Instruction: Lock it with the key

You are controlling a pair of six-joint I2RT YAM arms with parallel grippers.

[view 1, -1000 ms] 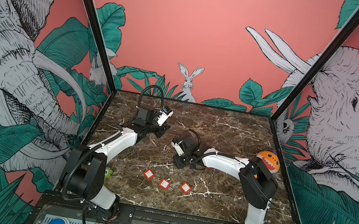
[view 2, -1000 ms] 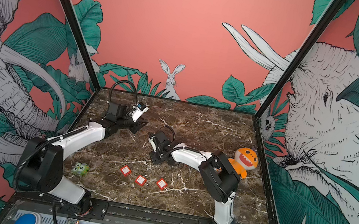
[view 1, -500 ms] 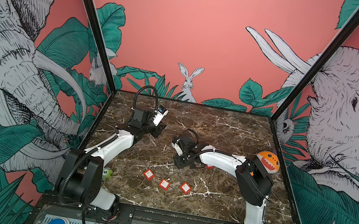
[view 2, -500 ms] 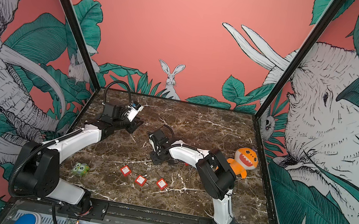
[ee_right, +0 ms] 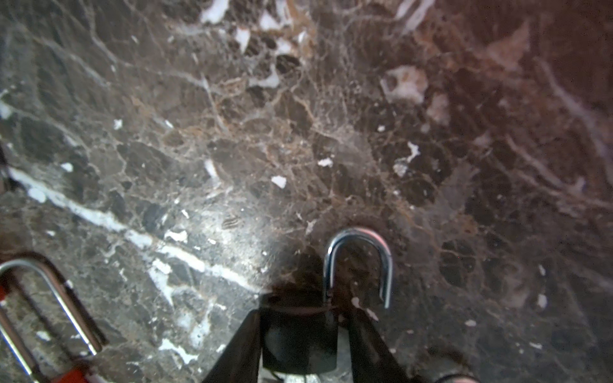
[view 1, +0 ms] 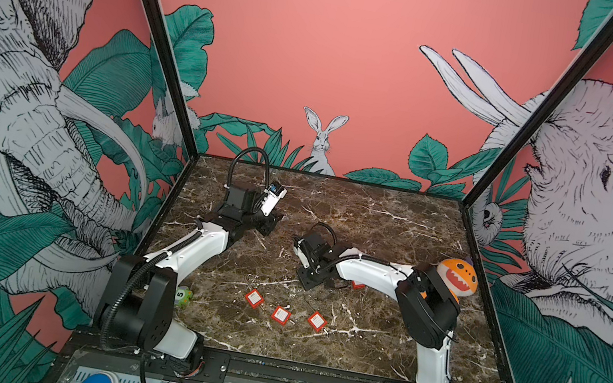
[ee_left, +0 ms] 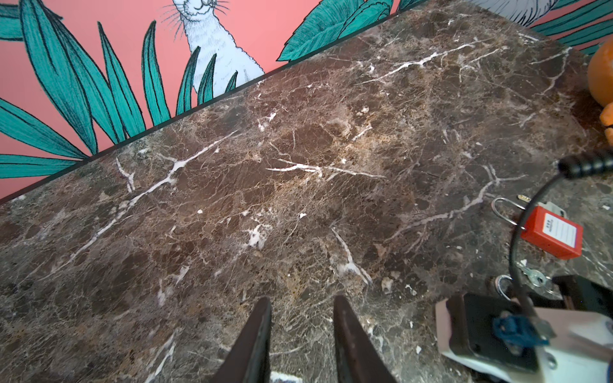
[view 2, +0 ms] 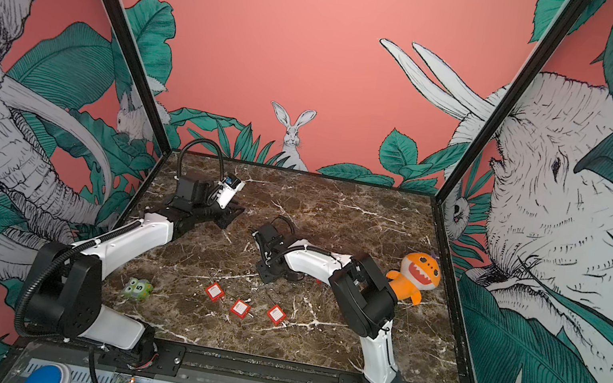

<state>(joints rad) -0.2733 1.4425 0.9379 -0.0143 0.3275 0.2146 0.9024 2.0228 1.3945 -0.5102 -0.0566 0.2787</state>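
- Brown, white-veined marble tabletop [view 1: 375,221] is sitting inside a booth whose pink walls are showing elephants, leaves and a rabbit. Blue, pink and green buttons are lining the front edge.
- Near the front middle, a row of three red labelled pieces [view 1: 281,314] is lying flat, well apart from both grippers.
- An orange plush toy [view 1: 457,274] is sitting by the right edge behind the right arm. A small green toy [view 2: 138,290] is lying beside the left arm's base.
- The right arm is bending low from its base and reaching toward the table's middle. Its wrist is tipping down, so the right gripper [ee_right: 303,315] is sitting low over the marble.
- Its fingers are clamping a padlock [ee_right: 357,233]. The body is sitting dark and shadowed between them, and the silver shackle is sticking out past the tips with one leg hanging free.
- A red padlock [ee_left: 552,237] is lying flat just beside that gripper, and in both top views it is partly under the right forearm.
- A silver key [ee_left: 534,281] is showing in the left wrist view right against the right gripper; whether it is sitting in a lock I cannot tell.
- The left arm is stretching toward the back left with its forearm low. The left gripper [ee_left: 302,298] is pointing across bare marble, its fingers standing apart and gripping nothing.
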